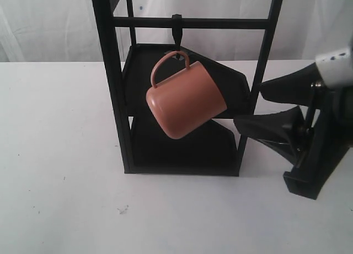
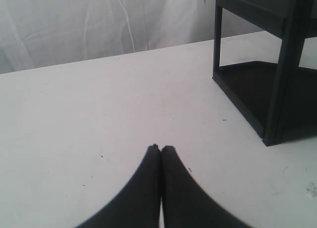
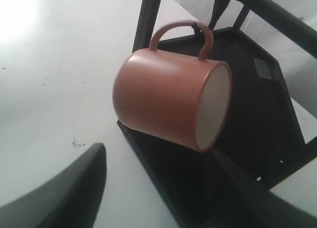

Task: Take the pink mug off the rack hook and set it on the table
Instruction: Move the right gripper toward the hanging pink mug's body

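Note:
The pink mug point(image 1: 185, 102) point(image 3: 163, 102) hangs tilted by its loop handle from the rack hook point(image 1: 176, 31) under the crossbar of the black rack point(image 1: 113, 83), above the table point(image 1: 60, 155). My right gripper point(image 1: 251, 106) point(image 3: 158, 156) is open just to the mug's right, at the rack's right post. One finger is higher than the other, and neither touches the mug. In the right wrist view the mug's cream mouth faces the far finger. My left gripper point(image 2: 161, 148) is shut and empty over bare table, left of the rack point(image 2: 277, 89). It is out of the exterior view.
The rack has two black shelves point(image 1: 220, 77), one behind and one below the mug, and upright posts on both sides. A white curtain point(image 1: 49, 22) closes the back. The tabletop point(image 2: 74, 114) carries small dark specks.

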Tool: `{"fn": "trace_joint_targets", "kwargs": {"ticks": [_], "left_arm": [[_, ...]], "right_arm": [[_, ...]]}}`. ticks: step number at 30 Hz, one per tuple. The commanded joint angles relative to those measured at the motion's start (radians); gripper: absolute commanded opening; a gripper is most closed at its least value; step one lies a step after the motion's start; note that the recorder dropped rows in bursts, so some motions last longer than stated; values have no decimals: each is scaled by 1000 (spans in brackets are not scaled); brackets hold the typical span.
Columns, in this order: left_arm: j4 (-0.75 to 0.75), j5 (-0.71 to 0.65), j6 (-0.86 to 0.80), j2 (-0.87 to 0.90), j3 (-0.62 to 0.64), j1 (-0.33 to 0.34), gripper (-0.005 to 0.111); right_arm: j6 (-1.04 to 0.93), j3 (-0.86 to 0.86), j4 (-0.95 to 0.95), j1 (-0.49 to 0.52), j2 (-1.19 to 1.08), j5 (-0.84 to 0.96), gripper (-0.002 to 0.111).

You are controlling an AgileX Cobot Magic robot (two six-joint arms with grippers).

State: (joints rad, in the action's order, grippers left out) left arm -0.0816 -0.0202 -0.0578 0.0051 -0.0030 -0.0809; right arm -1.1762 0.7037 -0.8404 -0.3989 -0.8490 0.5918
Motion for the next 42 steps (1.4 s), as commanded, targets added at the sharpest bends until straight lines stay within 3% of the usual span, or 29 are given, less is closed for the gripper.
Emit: {"fn": "trace_joint_targets", "kwargs": {"ticks": [1, 7, 13, 21, 42], "left_arm": [[1, -4, 7, -5, 3, 2, 0], [1, -4, 7, -5, 3, 2, 0], [1, -4, 7, -5, 3, 2, 0], [1, -4, 7, -5, 3, 2, 0], [1, -4, 7, -5, 3, 2, 0]], "right_arm": [[-34, 5, -21, -1, -35, -41, 56], [-93, 5, -73, -1, -105, -39, 56], [-228, 5, -193, -1, -180, -43, 65], [-399, 5, -343, -1, -211, -73, 65], [-420, 78, -374, -1, -325, 42, 65]]}}
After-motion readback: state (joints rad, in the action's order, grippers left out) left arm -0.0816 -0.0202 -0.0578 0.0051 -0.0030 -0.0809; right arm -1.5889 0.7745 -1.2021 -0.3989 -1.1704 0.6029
